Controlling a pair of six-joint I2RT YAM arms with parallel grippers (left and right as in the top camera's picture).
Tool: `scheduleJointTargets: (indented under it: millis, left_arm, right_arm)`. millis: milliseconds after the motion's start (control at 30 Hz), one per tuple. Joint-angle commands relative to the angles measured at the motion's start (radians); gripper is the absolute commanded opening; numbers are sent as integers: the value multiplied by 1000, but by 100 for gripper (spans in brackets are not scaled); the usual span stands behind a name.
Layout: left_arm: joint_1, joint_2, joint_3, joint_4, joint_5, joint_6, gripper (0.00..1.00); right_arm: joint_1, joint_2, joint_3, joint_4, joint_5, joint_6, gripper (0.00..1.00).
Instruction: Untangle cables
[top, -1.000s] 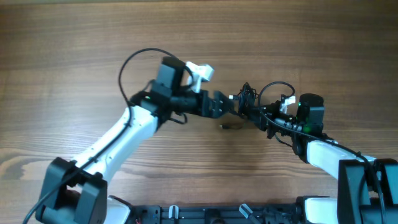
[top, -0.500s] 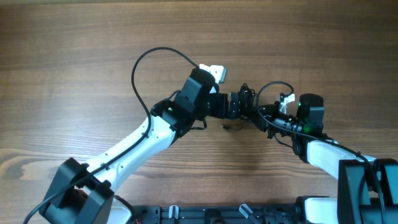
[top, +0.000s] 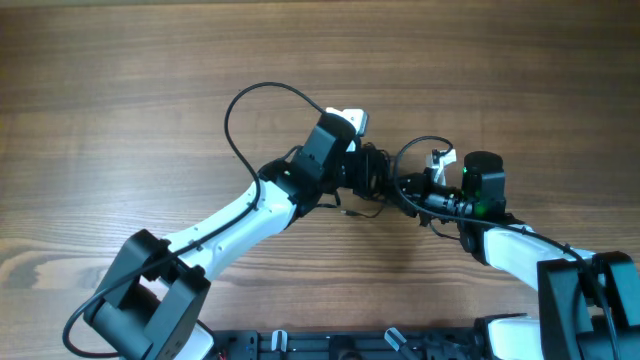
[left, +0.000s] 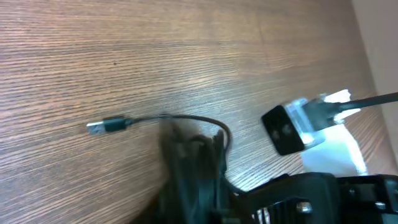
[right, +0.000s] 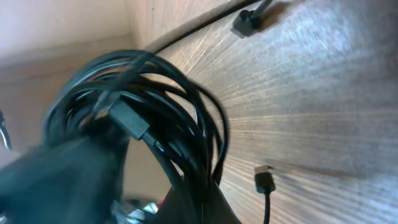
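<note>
left arm: swung in toward the right arm, elbow carried rightward | left gripper (top: 371, 172): was short of the cables (right: 180, 118) with jaws apart — now in the tangle, jaws drawn together on a strand | right gripper (top: 405, 187): shifted left, bundle carried along | loose plug (left: 106, 126): dragged left

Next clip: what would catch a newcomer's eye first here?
The two arms meet nose to nose mid-table, left gripper and right gripper both at a knotted bundle of black cables. In the right wrist view that bundle fills the left and middle of the frame, with two loose plug ends over the wooden table.
</note>
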Motion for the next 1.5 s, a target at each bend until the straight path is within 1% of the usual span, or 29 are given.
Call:
scheduleJointTargets:
  millis: [0, 67, 133, 200, 300, 333, 400, 533, 567, 600, 633, 667, 700, 733, 833, 967, 1033, 1100, 1133, 1167, 1200, 1233, 1267, 1300, 1333, 1367, 1467]
  left_arm:
    - [80, -2, 0, -64, -8, 0, 4]
    - [124, -13, 0, -110, -1, 0, 4]
    - [166, -19, 0, -136, 48, 0, 4]
    - [213, -21, 0, -141, 147, 24, 4]
    - [261, -21, 0, -130, 312, 134, 4]
    - [274, -21, 0, -129, 354, 170, 4]
    - [295, -21, 0, -129, 389, 208, 4]
    - [324, -29, 0, -122, 397, 211, 4]
    - [327, -38, 0, -122, 397, 211, 4]
    - [330, -51, 0, -122, 396, 211, 4]
    - [330, -61, 0, -122, 394, 211, 4]
    - [330, -75, 0, -122, 389, 212, 4]
    - [330, -95, 0, -123, 372, 215, 4]
    - [330, -113, 0, -123, 351, 215, 4]
    - [330, -176, 0, -124, 265, 219, 4]
    - [330, -285, 0, -128, 154, 271, 4]
    - [330, -335, 0, -138, 83, 271, 4]
    - [330, -365, 0, -151, 49, 270, 4]
    - [330, -376, 0, -155, 43, 270, 4]
    - [330, -383, 0, -159, 43, 266, 4]
    - [330, -388, 0, -162, 44, 266, 4]
    - [329, -391, 0, -166, 44, 266, 4]
    - [329, -391, 0, -169, 44, 266, 4]
    - [329, -391, 0, -169, 44, 266, 4]
    - [329, -391, 0, -172, 44, 266, 4]
    - [329, -391, 0, -173, 44, 266, 4]
    - [329, -391, 0, -181, 44, 263, 4]
  right_arm:
    - [2, -6, 8, 4, -6, -239, 44]
    - [-9, -6, 8, 6, -50, -276, 52]
    - [-29, -8, 8, 10, -85, -304, 58]
    - [-64, -12, 8, 13, -129, -347, 58]
    - [-111, -31, 8, 14, -205, -402, 54]
    - [-118, -40, 8, 17, -230, -421, 53]
    - [-119, -66, 8, 20, -252, -447, 53]
    - [-117, -152, 8, 21, -249, -446, 65]
    - [-117, -180, 9, 21, -243, -445, 70]
    - [-117, -218, 11, 25, -233, -443, 79]
    - [-117, -248, 13, 25, -220, -435, 85]
    - [-114, -278, 18, 24, -200, -421, 94]
    - [-108, -309, 22, 25, -179, -409, 99]
    - [-98, -342, 29, 24, -150, -397, 100]
    - [-45, -406, 32, 24, -66, -330, 99]
    - [114, -420, 32, 31, 62, -257, 100]
    - [204, -413, 32, 82, 133, -245, 100]
    - [274, -402, 32, 126, 239, -177, 99]
    - [303, -395, 32, 134, 298, -152, 95]
    - [332, -386, 32, 133, 362, -134, 82]
    - [362, -373, 32, 127, 436, -118, 78]
    - [391, -355, 32, 127, 505, -94, 71]
    - [419, -336, 32, 130, 566, -59, 58]
    - [438, -320, 32, 135, 610, -21, 51]
    - [462, -299, 32, 147, 661, 23, 49]
    - [491, -268, 32, 182, 711, 54, 50]
    - [537, -201, 39, 292, 774, 89, 53]
